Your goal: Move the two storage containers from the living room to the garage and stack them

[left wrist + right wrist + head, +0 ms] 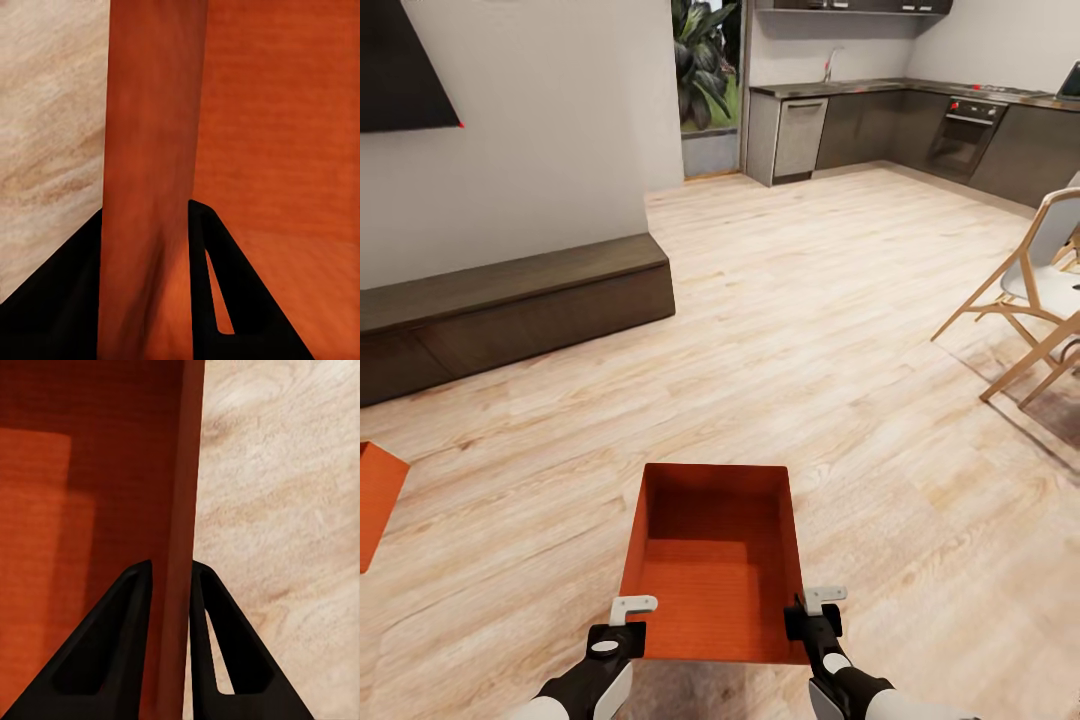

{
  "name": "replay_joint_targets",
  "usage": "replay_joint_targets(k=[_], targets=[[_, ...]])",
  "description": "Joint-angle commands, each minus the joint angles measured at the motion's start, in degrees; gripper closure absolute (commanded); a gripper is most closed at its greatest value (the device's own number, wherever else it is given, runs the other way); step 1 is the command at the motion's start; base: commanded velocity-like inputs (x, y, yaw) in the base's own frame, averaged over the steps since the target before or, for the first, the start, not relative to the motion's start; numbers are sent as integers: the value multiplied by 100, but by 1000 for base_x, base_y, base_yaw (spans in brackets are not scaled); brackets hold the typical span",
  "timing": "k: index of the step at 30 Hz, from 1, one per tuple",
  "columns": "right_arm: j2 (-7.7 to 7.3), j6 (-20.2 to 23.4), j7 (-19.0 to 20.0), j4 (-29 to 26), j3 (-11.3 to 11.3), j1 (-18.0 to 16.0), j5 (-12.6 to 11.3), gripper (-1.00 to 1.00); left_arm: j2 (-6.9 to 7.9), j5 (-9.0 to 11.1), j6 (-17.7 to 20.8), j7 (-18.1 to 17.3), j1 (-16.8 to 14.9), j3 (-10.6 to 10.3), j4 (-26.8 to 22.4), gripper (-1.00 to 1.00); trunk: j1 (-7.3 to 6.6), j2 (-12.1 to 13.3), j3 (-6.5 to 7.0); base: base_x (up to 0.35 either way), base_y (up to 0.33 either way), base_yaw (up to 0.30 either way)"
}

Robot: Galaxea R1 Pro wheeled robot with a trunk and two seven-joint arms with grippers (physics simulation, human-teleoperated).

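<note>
You have the stiff, probably light container (712, 570) pinched by its near side walls: left gripper (622, 625) and right gripper (812, 612) each clamp a wall.

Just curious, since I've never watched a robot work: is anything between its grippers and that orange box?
Nothing visible. The left gripper and right gripper each straddle a side wall of the storage container, one finger inside and one outside.
</note>
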Motion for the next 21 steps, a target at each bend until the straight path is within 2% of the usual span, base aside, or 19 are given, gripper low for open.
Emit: replay_joint_targets(k=[1, 21], targets=[[2, -118, -24, -10, -110, -7, -36, 100, 6, 87, 4, 70, 2, 9, 24, 100, -23, 40, 15, 0, 0, 0], [0, -109, -24, -10, -114, -7, -45, 100, 4, 86, 4, 70, 2, 6, 24, 100, -462, 842, 375, 0, 0, 0]])
